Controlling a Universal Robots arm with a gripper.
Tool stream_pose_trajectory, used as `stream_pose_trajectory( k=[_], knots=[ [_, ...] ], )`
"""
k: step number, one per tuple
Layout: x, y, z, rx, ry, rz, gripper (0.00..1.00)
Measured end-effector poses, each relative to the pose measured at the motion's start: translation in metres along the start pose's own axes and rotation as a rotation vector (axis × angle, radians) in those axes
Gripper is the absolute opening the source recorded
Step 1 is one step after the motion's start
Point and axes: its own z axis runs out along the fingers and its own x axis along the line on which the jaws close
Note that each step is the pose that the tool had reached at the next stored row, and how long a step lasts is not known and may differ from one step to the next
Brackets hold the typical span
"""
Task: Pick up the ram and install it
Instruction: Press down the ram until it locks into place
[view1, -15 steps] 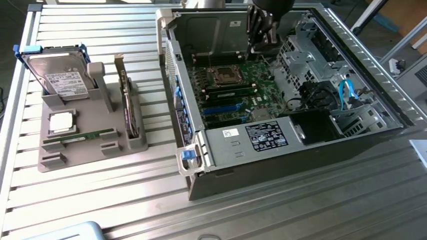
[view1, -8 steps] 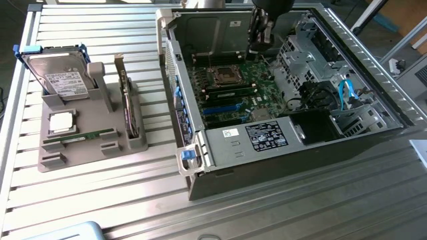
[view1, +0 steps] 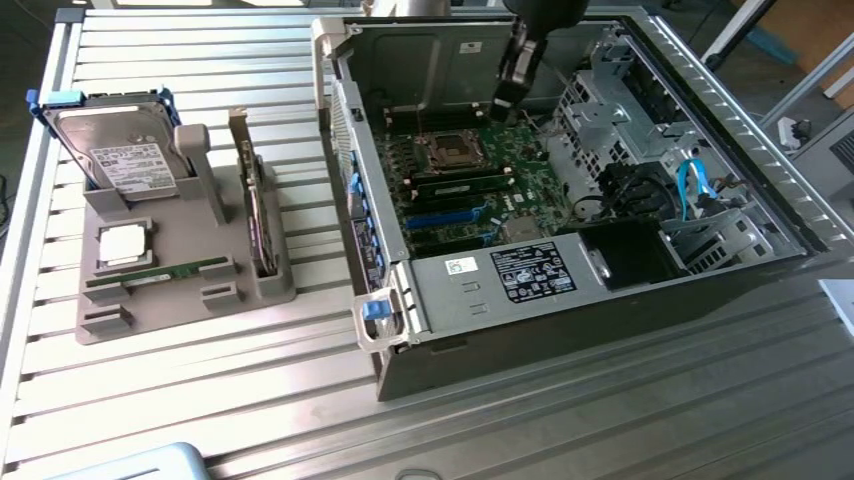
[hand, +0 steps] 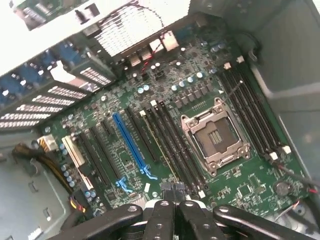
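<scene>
End effector (hand: 172, 192) closed, empty, above motherboard (hand: 165, 125)

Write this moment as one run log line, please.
gripper: shut, empty | position: above motherboard inside case | ram: on tray

Open top, walled sides
Computer case (view1: 400, 250) walls and drive cage (view1: 607, 120) hem the motherboard (view1: 461, 185); access from above.

The ram (view1: 180, 272), a long thin green stick, stands on its long edge in the grey holder tray (view1: 107, 325) at the exterior view's left, just beside the square silver chip (view1: 123, 243).
</scene>
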Motion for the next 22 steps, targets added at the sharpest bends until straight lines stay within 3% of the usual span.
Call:
stream_pose_trajectory(
  k=[4,7,17,22],
  knots=[
    [0.0000,0.0000,0.0007,-0.0068,-0.0007,0.180,0.11],
    [0.0000,0.0000,0.0010,-0.0098,-0.0010,0.257,0.11],
    [-0.0001,0.0000,0.0027,-0.0248,-0.0023,0.652,0.11],
    [-0.0001,0.0000,0.0032,-0.0293,-0.0028,0.769,0.11]
  ],
)
